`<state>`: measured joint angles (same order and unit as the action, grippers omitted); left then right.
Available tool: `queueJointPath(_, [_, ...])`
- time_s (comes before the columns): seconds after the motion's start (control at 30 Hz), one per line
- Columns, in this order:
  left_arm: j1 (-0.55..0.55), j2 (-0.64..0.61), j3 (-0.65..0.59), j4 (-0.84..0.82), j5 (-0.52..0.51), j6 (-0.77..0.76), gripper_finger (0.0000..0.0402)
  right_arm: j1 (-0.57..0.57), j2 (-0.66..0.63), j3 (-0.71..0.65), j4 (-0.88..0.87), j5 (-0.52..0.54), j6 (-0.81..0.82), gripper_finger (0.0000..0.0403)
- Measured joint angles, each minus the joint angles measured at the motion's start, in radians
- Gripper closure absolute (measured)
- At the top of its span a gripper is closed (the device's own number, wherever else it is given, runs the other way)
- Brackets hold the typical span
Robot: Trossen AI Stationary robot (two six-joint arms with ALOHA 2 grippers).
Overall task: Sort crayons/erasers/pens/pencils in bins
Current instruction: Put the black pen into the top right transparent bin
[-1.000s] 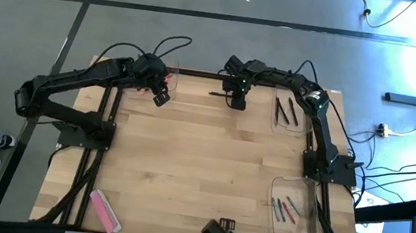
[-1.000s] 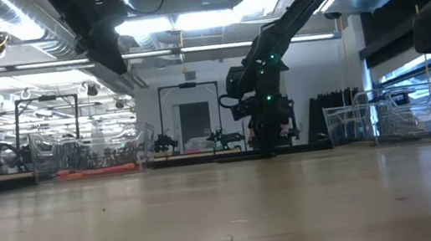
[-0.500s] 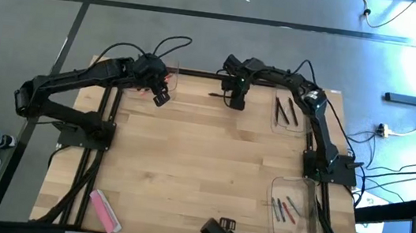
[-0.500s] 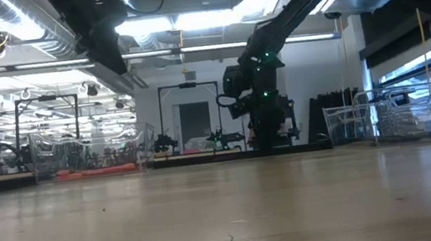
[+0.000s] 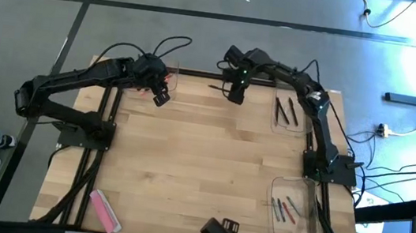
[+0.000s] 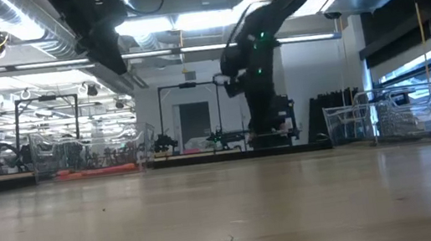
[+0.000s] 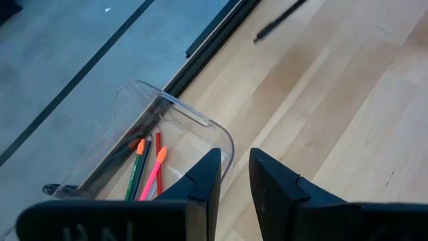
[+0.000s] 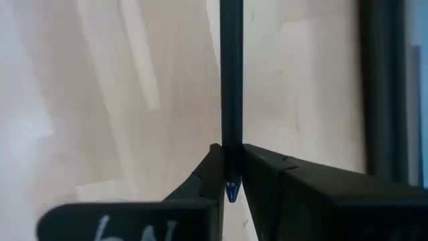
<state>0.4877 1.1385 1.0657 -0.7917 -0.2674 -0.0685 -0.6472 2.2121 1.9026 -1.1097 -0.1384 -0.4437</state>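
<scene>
pen carried toward the bin: keep the grip firm and the path clear

desk of light wood carries the whole work. on the far left corner stands a clear bin with pencils inside. the left end effector hovers just beside that bin, fingers a little apart, nothing between them; this arm waits. at the near left corner a flat pink bar lies alone on the wood.

in the middle of the far edge is the right end effector, lifted above the desk. in the right wrist view it is closed on a black pen, pinched close to its tip, so the long body sticks out forward. i judge that the step is to carry this pen to the pen bin at the far right, where three black pens already lie.

to do it well, hold the pinch tight, because the grip near the end lets the pen swing. turn it along the length of the bin, go low over the rim, and release only inside. the crayon bin at the near right is not the goal.
</scene>
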Motion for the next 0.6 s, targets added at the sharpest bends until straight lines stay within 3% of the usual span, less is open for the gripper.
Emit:
queueJointPath(0.4, [-0.044,0.0,0.0,0.0,0.0,0.032,0.0331,0.0,-0.247,0.0,-0.092,-0.007,0.146,0.0362])
queueJointPath(0.6, [-0.093,0.0,0.0,0.048,0.001,0.055,0.0331,-0.007,-0.405,-0.108,-0.109,0.013,0.234,0.0363])
